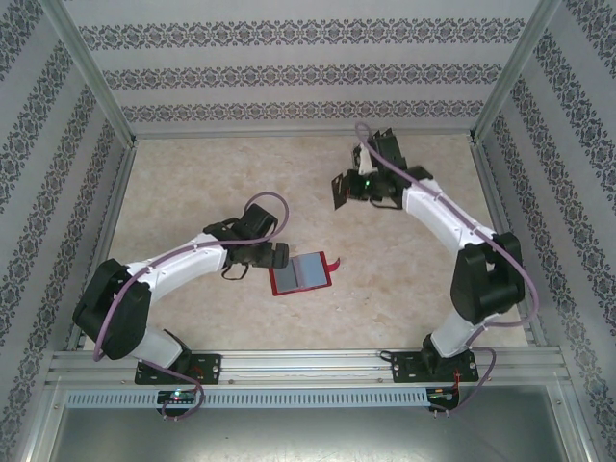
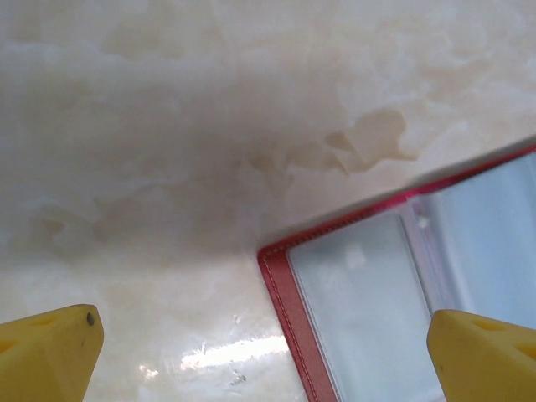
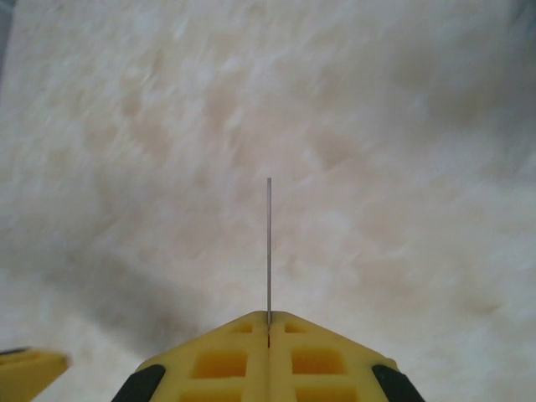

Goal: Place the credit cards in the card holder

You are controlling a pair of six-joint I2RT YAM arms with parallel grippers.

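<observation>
The card holder (image 1: 300, 274) is a small red wallet lying open on the marble table, its grey inner panel facing up. My left gripper (image 1: 280, 256) is at its left edge, open and holding nothing. In the left wrist view the card holder's red stitched corner (image 2: 286, 293) and clear pocket lie between the spread yellow fingertips (image 2: 59, 343) of the left gripper (image 2: 261, 325). My right gripper (image 1: 344, 189) hovers over the far middle of the table, shut on one dark credit card (image 1: 337, 193). That credit card (image 3: 269, 243) shows edge-on as a thin line rising from the closed right gripper (image 3: 269, 318).
Patterned walls and aluminium posts enclose the table on three sides. A metal rail (image 1: 308, 366) runs along the near edge where both arm bases are bolted. Bare marble (image 1: 192, 183) spreads at the far left and between the two grippers.
</observation>
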